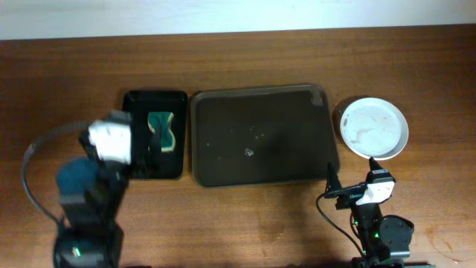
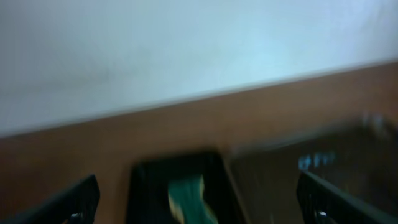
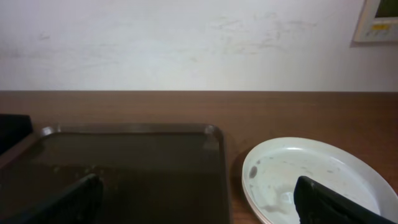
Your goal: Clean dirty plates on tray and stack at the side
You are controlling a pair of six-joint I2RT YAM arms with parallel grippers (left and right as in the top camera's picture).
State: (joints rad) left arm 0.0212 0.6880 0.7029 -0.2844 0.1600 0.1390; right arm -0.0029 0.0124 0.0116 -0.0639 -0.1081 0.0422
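The large dark brown tray (image 1: 260, 138) lies in the middle of the table with only a few crumbs on it; it also shows in the right wrist view (image 3: 124, 168). A single white plate sits on the table right of the tray, faintly smeared (image 3: 311, 177). My left gripper (image 2: 199, 202) is open and empty above the small black tray (image 1: 154, 134) holding a green sponge (image 1: 161, 131). My right gripper (image 3: 199, 199) is open and empty near the front edge, between the tray and the plate.
The small black tray (image 2: 177, 186) with the green sponge (image 2: 189, 198) lies left of the big tray. A white wall runs behind the table's far edge. The left wrist view is blurred.
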